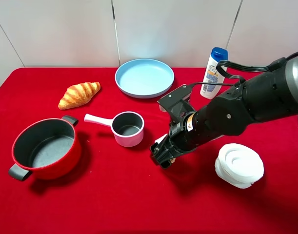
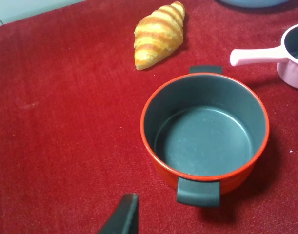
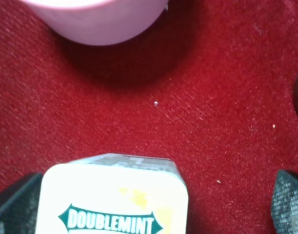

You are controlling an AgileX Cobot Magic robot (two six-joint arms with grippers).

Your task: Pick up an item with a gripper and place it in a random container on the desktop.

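The item, a small white carton (image 3: 109, 200) with yellow print and the word DOUBLEMINT, stands on the red desktop (image 1: 119, 195). In the exterior high view only a white corner and a small tan bit of it (image 1: 161, 139) show on either side of the fingers. My right gripper (image 1: 162, 155) is lowered around it and open. One finger (image 3: 14, 204) is against the carton and the other (image 3: 288, 204) is well apart from it. The container, a light blue plate (image 1: 127, 85), sits at the back middle. Of my left gripper, only one dark fingertip (image 2: 122, 217) shows, above the cloth near the red pot.
A pink saucepan (image 1: 128, 129) stands just left of the right gripper and shows close in the right wrist view (image 3: 100, 19). A red pot (image 1: 46, 148) is at the front left, a croissant (image 1: 79, 94) behind it. A shampoo bottle (image 1: 213, 73) and a white ridged object (image 1: 239, 165) stand on the right.
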